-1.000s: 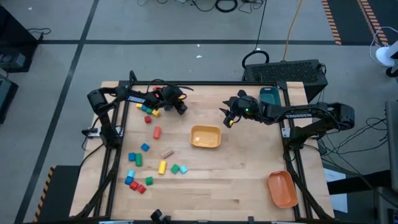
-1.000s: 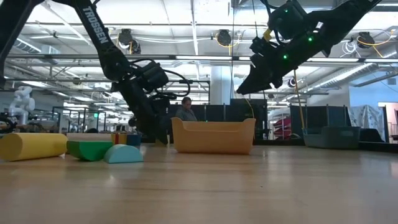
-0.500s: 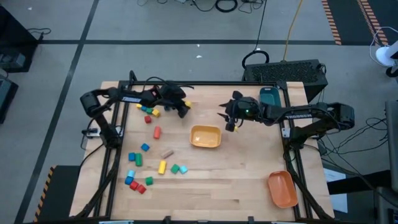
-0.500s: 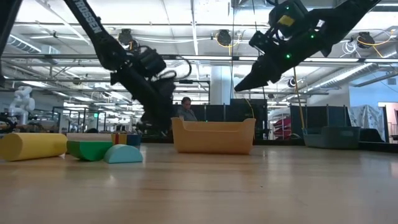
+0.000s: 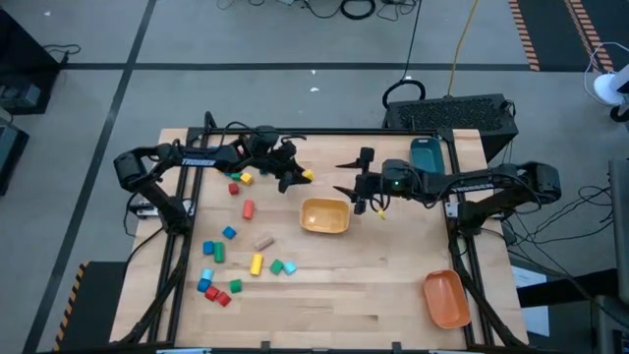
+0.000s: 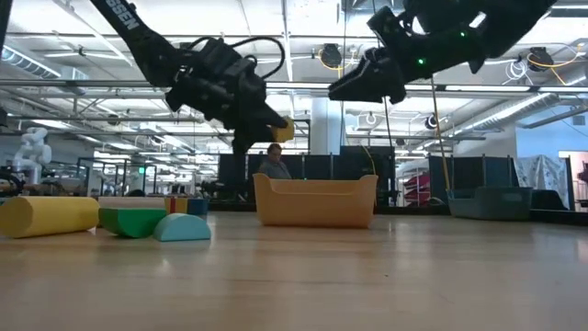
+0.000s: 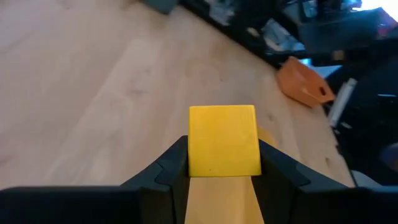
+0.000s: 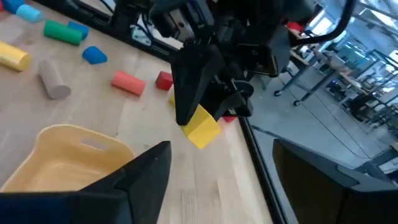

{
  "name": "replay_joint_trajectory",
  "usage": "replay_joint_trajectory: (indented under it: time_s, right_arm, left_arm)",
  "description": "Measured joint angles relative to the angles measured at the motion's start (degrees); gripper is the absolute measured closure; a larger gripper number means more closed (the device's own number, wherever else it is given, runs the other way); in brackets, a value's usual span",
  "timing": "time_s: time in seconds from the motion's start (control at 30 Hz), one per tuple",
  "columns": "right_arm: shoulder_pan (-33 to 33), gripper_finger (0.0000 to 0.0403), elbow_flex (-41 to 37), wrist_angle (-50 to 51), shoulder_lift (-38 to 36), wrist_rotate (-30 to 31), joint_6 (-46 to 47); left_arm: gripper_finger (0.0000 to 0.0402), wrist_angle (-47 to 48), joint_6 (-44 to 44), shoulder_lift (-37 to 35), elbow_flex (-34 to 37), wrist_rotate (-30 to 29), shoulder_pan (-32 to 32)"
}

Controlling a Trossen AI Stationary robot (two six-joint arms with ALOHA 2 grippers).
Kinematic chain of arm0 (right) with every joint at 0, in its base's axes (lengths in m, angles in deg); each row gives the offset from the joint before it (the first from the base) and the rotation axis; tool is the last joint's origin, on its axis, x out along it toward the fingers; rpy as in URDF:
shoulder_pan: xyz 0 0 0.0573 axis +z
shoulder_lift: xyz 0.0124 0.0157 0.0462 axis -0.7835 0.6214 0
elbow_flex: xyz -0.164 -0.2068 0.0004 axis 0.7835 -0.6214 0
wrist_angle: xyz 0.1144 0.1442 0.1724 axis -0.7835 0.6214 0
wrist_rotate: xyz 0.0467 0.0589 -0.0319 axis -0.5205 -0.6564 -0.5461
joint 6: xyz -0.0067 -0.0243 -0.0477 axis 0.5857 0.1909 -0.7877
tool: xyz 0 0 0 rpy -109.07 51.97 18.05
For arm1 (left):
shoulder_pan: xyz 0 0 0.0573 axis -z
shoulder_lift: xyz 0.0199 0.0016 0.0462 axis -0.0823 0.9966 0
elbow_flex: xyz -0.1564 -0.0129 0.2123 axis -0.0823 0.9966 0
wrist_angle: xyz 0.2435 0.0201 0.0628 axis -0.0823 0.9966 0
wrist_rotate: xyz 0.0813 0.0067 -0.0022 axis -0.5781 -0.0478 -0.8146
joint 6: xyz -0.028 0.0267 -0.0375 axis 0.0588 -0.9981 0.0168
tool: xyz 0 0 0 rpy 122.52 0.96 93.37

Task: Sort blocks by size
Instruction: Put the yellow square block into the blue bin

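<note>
My left claw [image 5: 300, 177] is clamped on a yellow block [image 5: 308, 175], lifted above the worktop [image 5: 393, 265] just left of the yellow bin [image 5: 325, 216]. My right claw [image 5: 351, 177] hangs spread wide beside it.

Yellow cube [image 7: 224, 140], yellow bin [image 5: 324, 215], orange bin [image 5: 446, 299], teal bin [image 5: 427, 153]

Both arms matte black, tubular links. White "TROSSEN" lettering on left arm [image 6: 138, 32]. Black cable loops over left end effector [image 5: 298, 177]. Green lights on right arm [image 5: 462, 182] wrist, probably status LEDs. Right end effector [image 5: 346, 177]: flat angular black fingers.
</note>
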State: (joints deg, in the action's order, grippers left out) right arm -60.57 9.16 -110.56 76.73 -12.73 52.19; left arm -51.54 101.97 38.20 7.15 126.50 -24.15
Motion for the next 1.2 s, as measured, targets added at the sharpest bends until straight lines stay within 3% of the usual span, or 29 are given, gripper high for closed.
replay_joint_trajectory:
  time_s: [0.33,0.83,1.0,1.2]
  right_arm:
    - [2.38,0.0119,13.00,15.06,9.09,-1.54,-4.68]
    - [3.31,0.0120,20.13,17.44,18.49,-1.53,-10.35]
    - [3.47,0.0139,20.88,17.19,19.62,-1.30,-10.43]
    - [3.47,0.0191,20.88,17.46,19.55,-0.76,-9.48]
  left_arm:
    - [0.0265,-1.30,0.92,0.02,-0.02,0.88,3.52]
    - [0.0265,-2.94,1.44,0.02,-0.04,4.06,4.73]
    - [0.0265,-2.98,1.85,0.07,-0.04,4.06,4.91]
    - [0.0265,-2.88,2.78,0.07,-0.04,4.52,4.91]
